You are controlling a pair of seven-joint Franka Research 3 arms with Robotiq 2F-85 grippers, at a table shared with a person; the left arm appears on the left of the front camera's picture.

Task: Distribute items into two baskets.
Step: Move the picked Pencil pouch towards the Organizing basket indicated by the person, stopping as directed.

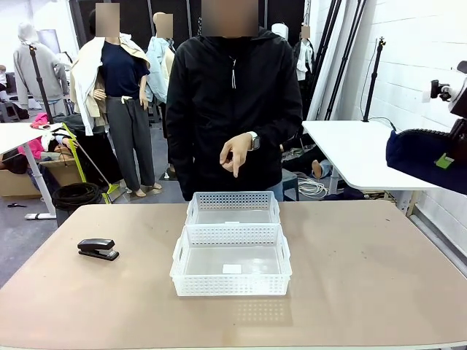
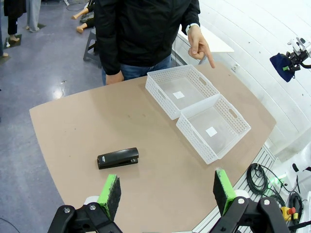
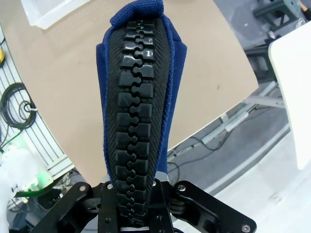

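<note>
The right gripper (image 3: 135, 206) pinched a dark navy soft fabric zip pouch (image 3: 176, 77), its chunky black zipper (image 3: 136, 121) running from six toward twelve o'clock, blue cloth bulging either side.

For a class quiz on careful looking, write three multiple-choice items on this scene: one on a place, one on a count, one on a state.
1. Where is the stapler?
A on the table, left of the baskets
B in a basket
C on the floor

2. How many baskets are there?
A one
B two
C three

3. The right gripper is:
A open
B shut on nothing
C shut on the pouch

Key:
1 A, it lies on bare tabletop.
2 B, two white ones stand end to end.
3 C, the right wrist view shows the pouch clamped between its jaws.
</note>
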